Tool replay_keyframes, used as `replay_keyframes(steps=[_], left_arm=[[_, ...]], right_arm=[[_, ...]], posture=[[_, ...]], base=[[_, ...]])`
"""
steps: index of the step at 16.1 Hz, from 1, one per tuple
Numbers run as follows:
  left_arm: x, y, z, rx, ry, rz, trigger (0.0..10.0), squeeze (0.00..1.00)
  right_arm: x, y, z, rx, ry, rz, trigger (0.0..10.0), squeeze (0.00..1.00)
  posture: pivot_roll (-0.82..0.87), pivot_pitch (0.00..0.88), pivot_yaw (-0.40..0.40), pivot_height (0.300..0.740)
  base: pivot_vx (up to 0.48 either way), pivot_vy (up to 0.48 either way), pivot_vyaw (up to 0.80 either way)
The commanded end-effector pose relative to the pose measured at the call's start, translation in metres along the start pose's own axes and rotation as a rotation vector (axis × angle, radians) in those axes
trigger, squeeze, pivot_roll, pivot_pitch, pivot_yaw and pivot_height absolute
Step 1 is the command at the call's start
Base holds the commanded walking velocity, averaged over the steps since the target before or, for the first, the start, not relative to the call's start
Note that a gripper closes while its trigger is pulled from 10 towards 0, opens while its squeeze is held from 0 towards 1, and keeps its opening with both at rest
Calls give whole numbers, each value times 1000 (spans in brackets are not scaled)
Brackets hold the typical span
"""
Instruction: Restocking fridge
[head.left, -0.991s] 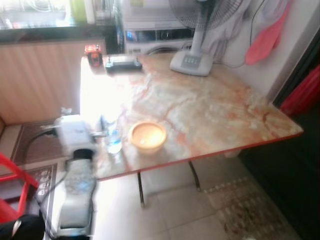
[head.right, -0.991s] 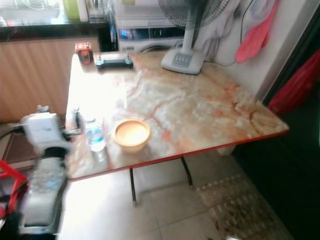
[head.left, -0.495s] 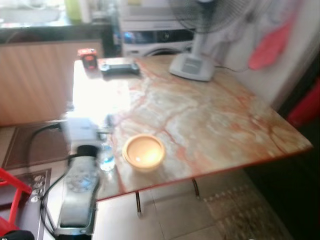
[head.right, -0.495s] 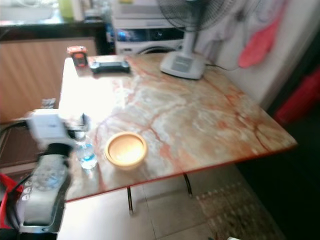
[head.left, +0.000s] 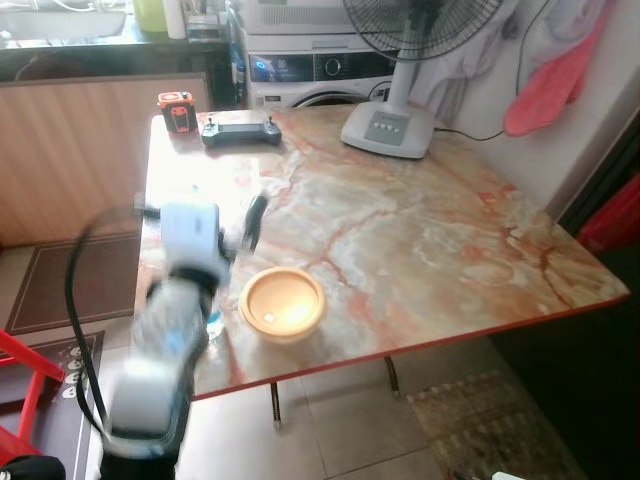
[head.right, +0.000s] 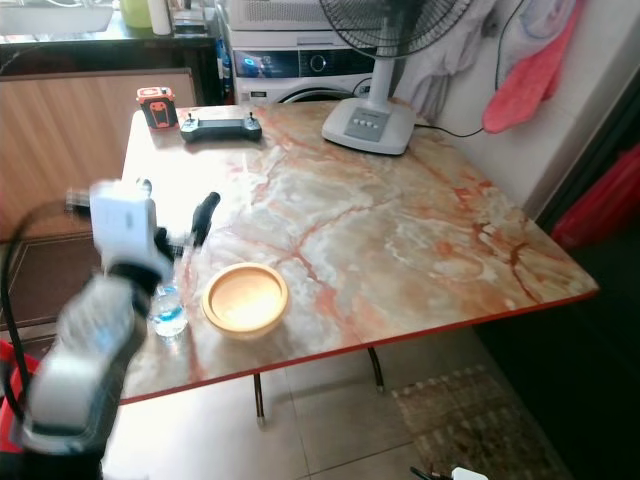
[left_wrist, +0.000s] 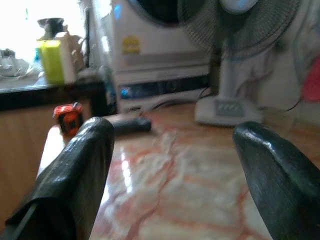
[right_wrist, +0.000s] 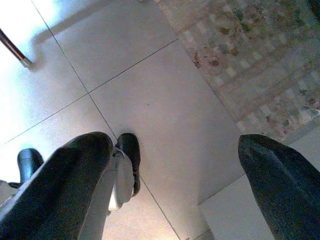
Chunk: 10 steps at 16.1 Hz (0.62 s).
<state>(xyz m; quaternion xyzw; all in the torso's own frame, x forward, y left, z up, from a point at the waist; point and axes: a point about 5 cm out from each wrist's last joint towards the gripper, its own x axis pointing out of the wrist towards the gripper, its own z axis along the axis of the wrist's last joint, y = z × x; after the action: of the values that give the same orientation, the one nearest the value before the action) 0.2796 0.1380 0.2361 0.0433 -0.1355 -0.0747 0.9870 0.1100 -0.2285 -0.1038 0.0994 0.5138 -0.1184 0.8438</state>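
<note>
A small clear water bottle (head.right: 168, 311) stands on the marble table (head.left: 420, 230) near its front left corner, left of a yellow bowl (head.left: 282, 303). My left arm is lifted and blurred above the bottle, which it partly covers in the left eye view. The left gripper (head.left: 245, 225) hovers over the table beyond the bottle and apart from it. In the left wrist view its fingers (left_wrist: 80, 165) stand wide apart, open, with nothing between them. My right gripper (right_wrist: 175, 142) hangs open over the tiled floor.
At the table's far side are a fan base (head.left: 388, 128), a dark handheld controller (head.left: 240, 130) and a red tape measure (head.left: 174, 112). A washing machine (head.left: 310, 70) stands behind. A red chair (head.left: 20, 360) is at front left, a patterned rug (head.left: 480, 430) at front right.
My left arm has risen from beside the bottle, and its gripper now points across the table. The bottle stays standing on the table. The camera has shifted a little.
</note>
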Motion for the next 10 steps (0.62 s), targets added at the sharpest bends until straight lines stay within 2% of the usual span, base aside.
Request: replay_keyframes(steps=[1,2,4,5,6,7,8,10], left_arm=[[2,0,12,-22,25,-27,10000,0],[6,2,22,-28,79,-27,10000,0],[7,13,23,-52,256,37,10000,0],[4,11,22,-44,315,-7,10000,0],[0,8,18,-29,371,-43,10000,0],[-9,8,-1,-23,477,-56,10000,0],[-15,9,-9,-31,532,-66,10000,0],[-23,14,-15,-25,635,-57,10000,0]], right_arm=[[0,-2,3,-10,-3,-5,10000,0],[0,-2,3,-15,-2,-4,10000,0],[0,-1,3,-22,0,-1,10000,0],[0,-1,2,-30,8,0,10000,0],[0,-1,1,-30,10,1,10000,0],[0,0,1,-24,7,7,10000,0],[0,0,0,-19,7,8,10000,0],[0,1,0,-15,10,9,10000,0]], posture=[[172,0,-74,740],[176,0,-72,740],[182,0,-68,740],[188,0,-64,740],[195,0,-57,740],[192,0,-52,740],[189,0,-48,740],[181,0,-42,740]], base=[[0,0,0],[0,0,0],[0,0,0],[0,0,0],[0,0,0],[0,0,0],[0,0,0],[0,0,0]])
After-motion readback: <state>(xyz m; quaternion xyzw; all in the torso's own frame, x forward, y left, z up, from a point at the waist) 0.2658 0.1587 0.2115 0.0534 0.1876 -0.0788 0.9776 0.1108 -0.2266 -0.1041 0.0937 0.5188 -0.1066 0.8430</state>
